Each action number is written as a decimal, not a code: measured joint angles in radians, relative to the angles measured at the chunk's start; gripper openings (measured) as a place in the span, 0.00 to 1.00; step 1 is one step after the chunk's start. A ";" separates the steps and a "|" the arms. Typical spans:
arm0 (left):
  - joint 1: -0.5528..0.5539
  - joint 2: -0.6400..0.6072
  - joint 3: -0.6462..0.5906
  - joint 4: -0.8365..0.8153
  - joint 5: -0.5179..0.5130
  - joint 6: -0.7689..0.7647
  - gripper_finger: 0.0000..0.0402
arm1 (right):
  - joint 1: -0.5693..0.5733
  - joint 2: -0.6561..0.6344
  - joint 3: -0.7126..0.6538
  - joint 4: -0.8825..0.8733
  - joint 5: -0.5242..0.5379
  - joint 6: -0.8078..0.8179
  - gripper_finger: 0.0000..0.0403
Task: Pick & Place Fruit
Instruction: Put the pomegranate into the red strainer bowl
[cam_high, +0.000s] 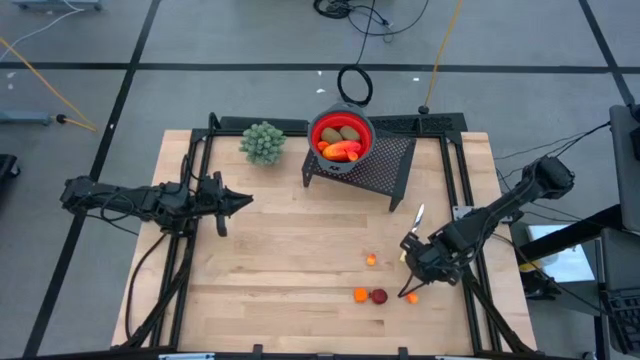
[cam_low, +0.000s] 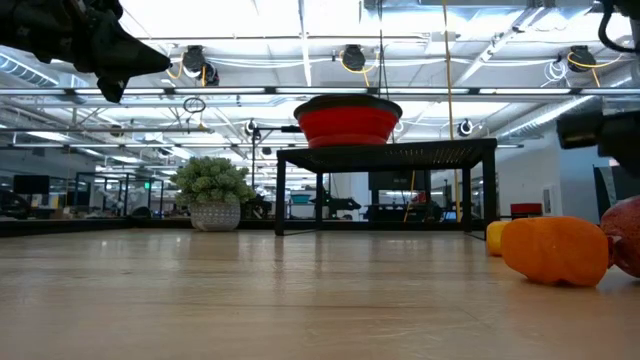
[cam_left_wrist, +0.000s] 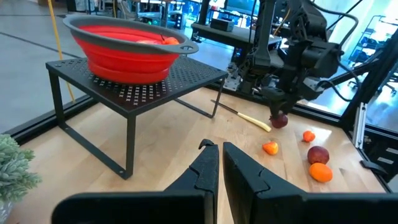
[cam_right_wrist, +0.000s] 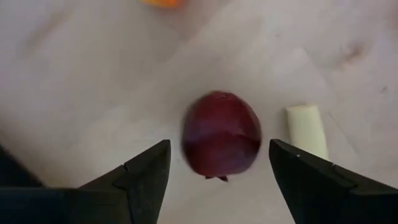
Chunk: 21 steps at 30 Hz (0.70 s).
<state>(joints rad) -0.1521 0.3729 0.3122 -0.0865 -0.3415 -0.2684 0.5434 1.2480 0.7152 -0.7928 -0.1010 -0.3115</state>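
Right hand (cam_right_wrist: 219, 163) gapes open — dark-red fruit (cam_right_wrist: 221, 135) lies between its fingers, ungripped.

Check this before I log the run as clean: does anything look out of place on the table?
A small knife lies loose on the table near the rack, its pale handle beside the dark-red fruit under the open right gripper; it is no fruit. Nothing looks spilled or damaged.

The right arm reached in from three o'clock, its wrist bent down and the right gripper (cam_high: 418, 262) low over the table near four o'clock, fingers (cam_right_wrist: 144, 177) spread wide apart. The left arm lay stretched from nine o'clock toward the centre, raised, with the left gripper (cam_high: 243, 200) closed, fingertips (cam_left_wrist: 208, 152) nearly together.
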 joint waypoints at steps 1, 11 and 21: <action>0.000 0.000 0.000 0.000 0.000 0.000 0.05 | 0.000 0.000 -0.009 0.010 0.021 0.001 0.66; 0.000 0.000 0.000 0.000 0.000 0.001 0.05 | 0.000 0.000 -0.053 0.087 0.073 -0.016 0.66; 0.000 0.000 0.000 0.000 0.000 0.003 0.05 | 0.000 0.000 -0.059 0.116 0.074 -0.017 0.66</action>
<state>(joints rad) -0.1520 0.3729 0.3122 -0.0864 -0.3416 -0.2653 0.5430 1.2480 0.6559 -0.6766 -0.0273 -0.3286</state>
